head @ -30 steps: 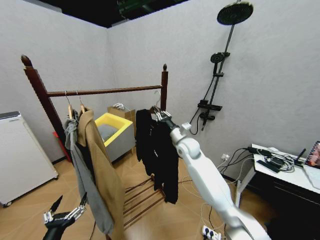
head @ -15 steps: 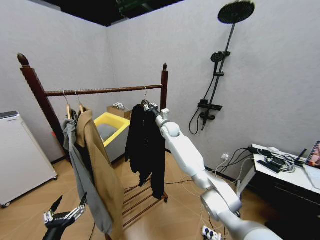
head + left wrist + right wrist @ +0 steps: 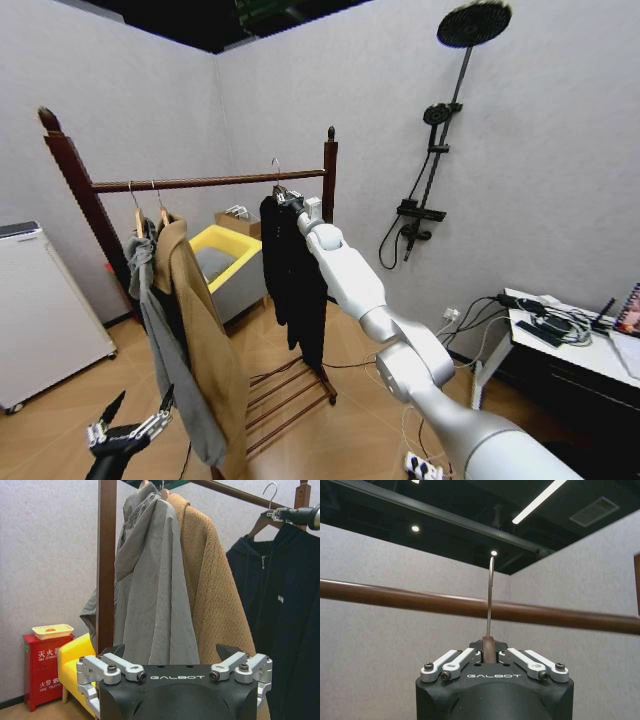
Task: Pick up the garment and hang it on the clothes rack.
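Beside the clothes rack, grey walls, wooden floor.

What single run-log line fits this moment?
right gripper: shut on hanger, hook raised at clothes rack bar | black garment: hanging from gripper | left gripper: open, low, idle

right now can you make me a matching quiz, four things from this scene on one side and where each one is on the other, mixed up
Things:
1. black garment
2. left gripper
3. tan coat
4. yellow armchair

Places:
A. low, near the grey jacket's hem
B. on the floor behind the clothes rack
C. held up at the bar by the right gripper
D. hanging beside the grey jacket

Pairs: 1-C, 2-A, 3-D, 4-B
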{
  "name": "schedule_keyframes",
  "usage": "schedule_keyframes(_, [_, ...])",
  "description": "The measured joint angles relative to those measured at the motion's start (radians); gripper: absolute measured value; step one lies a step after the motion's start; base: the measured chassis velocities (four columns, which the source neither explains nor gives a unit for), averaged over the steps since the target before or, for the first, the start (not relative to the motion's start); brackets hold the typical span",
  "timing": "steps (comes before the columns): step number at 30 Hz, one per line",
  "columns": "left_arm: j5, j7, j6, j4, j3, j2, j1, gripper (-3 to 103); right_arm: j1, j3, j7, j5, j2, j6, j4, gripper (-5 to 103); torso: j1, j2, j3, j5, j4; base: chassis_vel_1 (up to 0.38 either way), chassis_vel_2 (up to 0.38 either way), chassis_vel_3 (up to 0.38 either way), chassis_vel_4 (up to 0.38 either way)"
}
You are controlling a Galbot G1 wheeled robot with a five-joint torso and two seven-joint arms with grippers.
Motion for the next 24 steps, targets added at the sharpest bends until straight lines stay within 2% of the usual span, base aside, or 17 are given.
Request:
schedule_keyframes(10, [0.000,0.000,0.000,0.000,0.000,0.000,0.000,100,-0.001,-0.005,0.023,0.084,-0.002,-0.079,-0.018,9,0.000,0.000,0.000,0.0000,0.0001,0.000,0.000,0.000,0.000])
schedule_keyframes(18, [0.000,0.000,0.000,0.000,0.000,0.000,0.000,100,-0.012,-0.016,0.032,0.132,-0.003,-0.102,0.000,9,0.000,0.000,0.000,0.0000,0.0001,0.000,0.000,0.000,0.000])
schedule_keyframes(20, [0.000,0.000,0.000,0.000,0.000,0.000,0.000,100,-0.018,-0.018,0.033,0.139,-0.003,-0.107,0.013,7,0.000,0.000,0.000,0.0000,0.0002,0.000,0.000,0.000,0.000])
schedule_keyframes(23, [0.000,0.000,0.000,0.000,0.000,0.000,0.000,100,-0.038,-0.017,0.032,0.143,-0.004,-0.103,0.061,21,0.000,0.000,0.000,0.0000,0.0000,0.000,0.000,0.000,0.000])
schedule_keyframes(24, [0.000,0.000,0.000,0.000,0.000,0.000,0.000,100,-0.038,-0.017,0.032,0.143,-0.004,-0.103,0.061,21,0.000,0.000,0.000,0.0000,0.0000,0.000,0.000,0.000,0.000])
